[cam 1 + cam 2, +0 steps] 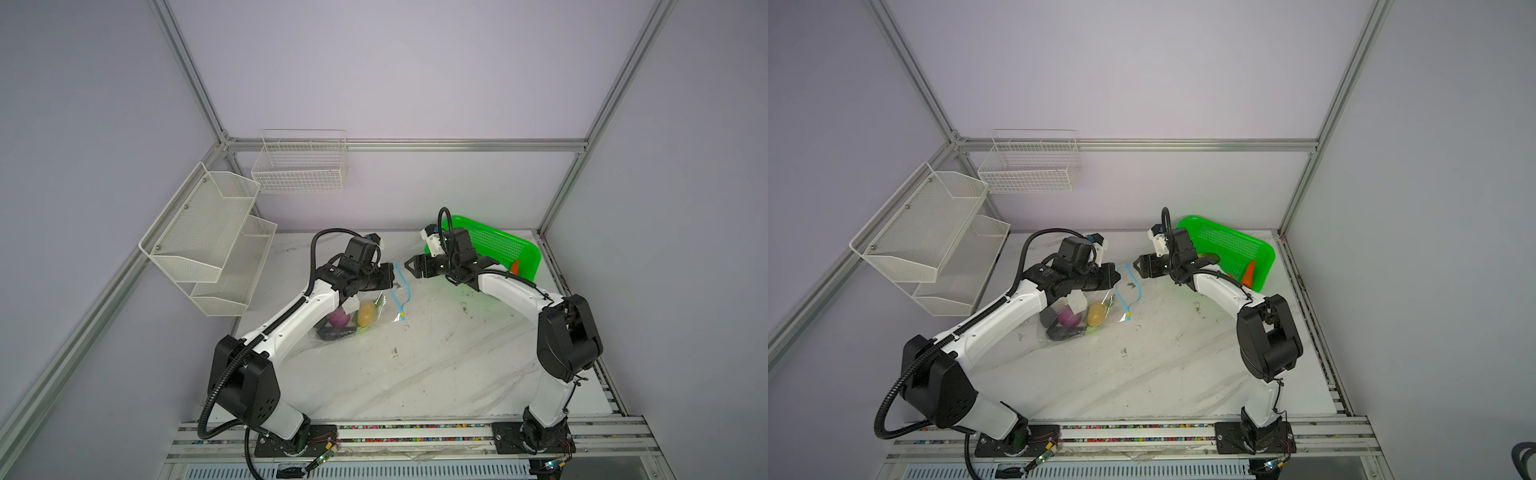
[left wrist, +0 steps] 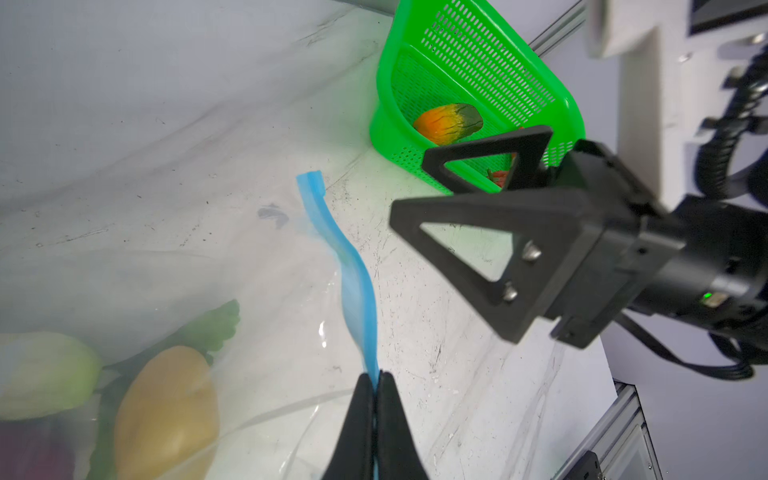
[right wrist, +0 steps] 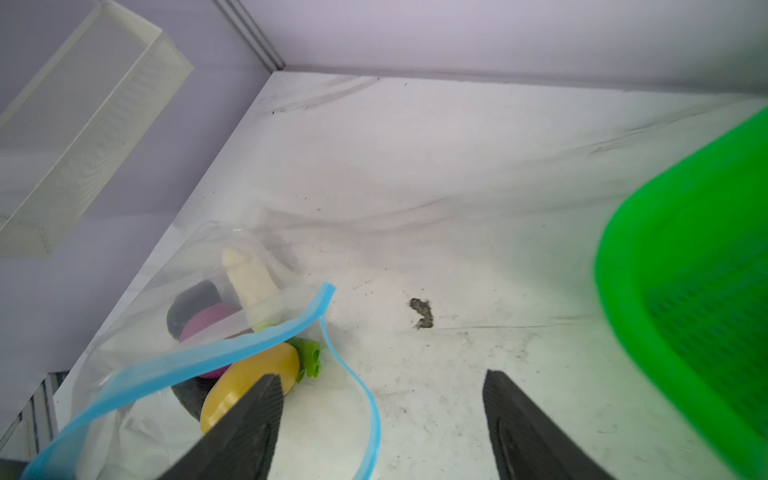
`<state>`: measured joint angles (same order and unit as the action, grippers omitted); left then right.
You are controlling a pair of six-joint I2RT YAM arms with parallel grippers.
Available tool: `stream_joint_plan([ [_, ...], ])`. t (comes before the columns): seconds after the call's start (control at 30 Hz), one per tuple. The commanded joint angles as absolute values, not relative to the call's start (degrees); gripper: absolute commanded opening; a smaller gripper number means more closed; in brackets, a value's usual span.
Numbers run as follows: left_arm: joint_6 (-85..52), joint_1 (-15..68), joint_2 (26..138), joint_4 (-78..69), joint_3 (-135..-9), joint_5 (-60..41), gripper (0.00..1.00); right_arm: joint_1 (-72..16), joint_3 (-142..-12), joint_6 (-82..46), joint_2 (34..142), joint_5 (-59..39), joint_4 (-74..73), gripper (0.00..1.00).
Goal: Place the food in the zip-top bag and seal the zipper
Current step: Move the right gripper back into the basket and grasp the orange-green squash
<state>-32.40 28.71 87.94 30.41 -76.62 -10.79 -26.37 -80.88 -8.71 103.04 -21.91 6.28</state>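
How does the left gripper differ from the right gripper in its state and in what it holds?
The left gripper is shut; the right gripper is open. The left gripper pinches the blue zipper; the right gripper holds nothing. Both are black and close to the zip-top bag.
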Motion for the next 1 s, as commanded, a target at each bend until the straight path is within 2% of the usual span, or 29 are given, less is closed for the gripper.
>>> stream_joint_plan([
  [0.0, -33.2, 29.1, 85.4, 27.7, -75.6, -12.3, 0.00, -24.7, -81.7, -9.7, 99.6, -20.0, 8.2, 0.79],
  [0.23, -33.1, 29.1, 85.8, 27.4, -76.1, -13.1, 0.00, -19.0, -82.6, -21.2, 100.5, -8.0, 10.2, 0.79],
  [0.4, -32.9, 29.1, 86.2, 27.2, -76.8, -13.5, 0.00, -17.3, -84.6, -30.1, 103.4, 5.1, 12.8, 0.85],
  [0.53, -32.7, 29.1, 86.1, 27.2, -77.0, -13.5, 0.00, -16.3, -86.1, -35.7, 105.7, 10.6, 13.9, 0.89],
  [0.7, -32.6, 29.1, 85.9, 27.0, -76.8, -13.3, 0.00, -15.3, -87.3, -40.2, 108.6, 14.6, 14.6, 0.91],
  [0.97, -32.4, 29.1, 86.2, 27.0, -76.9, -13.3, 0.00, -12.9, -89.3, -43.4, 114.4, 13.0, 14.5, 0.92],
])
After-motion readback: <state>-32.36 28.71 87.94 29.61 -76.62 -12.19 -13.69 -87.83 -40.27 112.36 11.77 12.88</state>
